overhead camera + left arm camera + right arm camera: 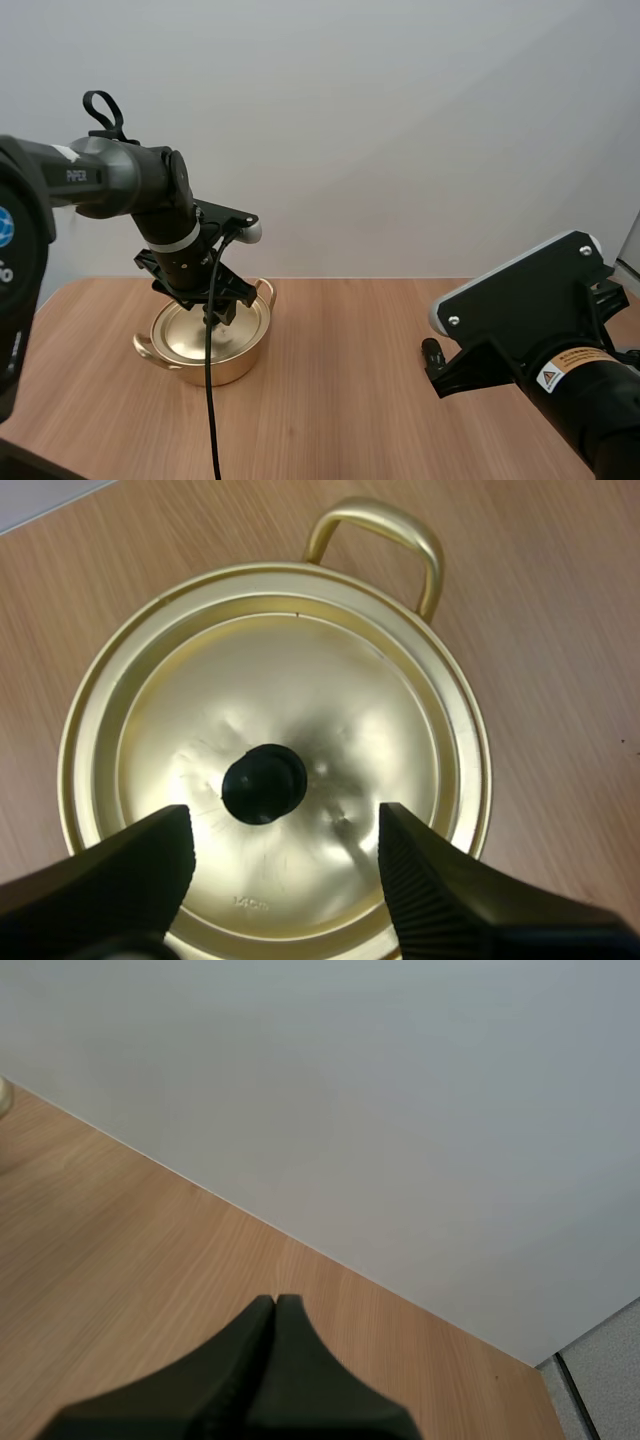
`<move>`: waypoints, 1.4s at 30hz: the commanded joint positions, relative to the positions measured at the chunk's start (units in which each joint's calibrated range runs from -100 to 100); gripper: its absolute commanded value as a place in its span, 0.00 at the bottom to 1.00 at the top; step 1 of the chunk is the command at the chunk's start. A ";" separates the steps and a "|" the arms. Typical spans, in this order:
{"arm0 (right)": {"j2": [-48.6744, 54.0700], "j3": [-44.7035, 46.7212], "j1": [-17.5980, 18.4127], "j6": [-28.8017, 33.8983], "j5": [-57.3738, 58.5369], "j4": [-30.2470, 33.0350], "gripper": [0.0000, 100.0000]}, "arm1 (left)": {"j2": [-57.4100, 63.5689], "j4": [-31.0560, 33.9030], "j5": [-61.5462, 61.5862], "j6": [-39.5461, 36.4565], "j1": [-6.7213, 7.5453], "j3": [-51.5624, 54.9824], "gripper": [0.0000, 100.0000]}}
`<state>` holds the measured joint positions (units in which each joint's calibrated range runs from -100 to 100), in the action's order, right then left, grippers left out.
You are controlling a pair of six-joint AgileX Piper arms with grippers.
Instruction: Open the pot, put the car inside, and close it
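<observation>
Pot (215, 368) on the table (380, 400), toward the left, under the left arm. Lid (290, 700) on, seated flush inside the rim — contents hidden beneath it. Left gripper (285, 825) spread wide, poised above the lid, one finger to each side of the black knob (264, 783), not closed on it. Right gripper (273, 1308) pressed together on nothing, hanging over bare wood well apart from the pot. By the look of it, barely started — opening not yet done, then car to go in, then lid back on.
</observation>
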<state>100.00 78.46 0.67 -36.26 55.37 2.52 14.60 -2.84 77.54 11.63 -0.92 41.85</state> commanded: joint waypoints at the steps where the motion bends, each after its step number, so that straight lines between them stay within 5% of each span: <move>1: 0.00 0.00 0.03 -0.02 -0.04 0.05 0.00 | -0.57 0.11 -0.75 0.03 0.02 -0.01 0.88; 15: 0.00 0.00 0.03 -0.20 0.14 -0.07 0.00 | -3.37 0.73 -2.63 0.32 0.02 -0.01 0.77; 18: 0.00 0.00 0.03 -0.20 0.14 -0.07 0.00 | -3.66 1.45 -2.63 0.32 0.02 -0.01 0.55; 22: 0.00 0.00 0.03 -0.20 0.14 -0.07 0.00 | -3.91 3.52 -3.74 0.32 0.02 -0.01 0.00; 34: 0.00 0.00 -0.04 -0.19 0.14 -0.07 0.00 | 1.63 2.36 -9.68 0.34 0.02 -1.14 0.00; 42: 0.00 0.00 -0.04 -0.19 5.14 -0.07 0.00 | 17.08 -7.45 -21.70 1.64 0.02 -8.75 0.00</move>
<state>100.00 78.46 0.67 -36.46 59.75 2.52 26.45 -7.47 59.46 12.88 -0.92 34.64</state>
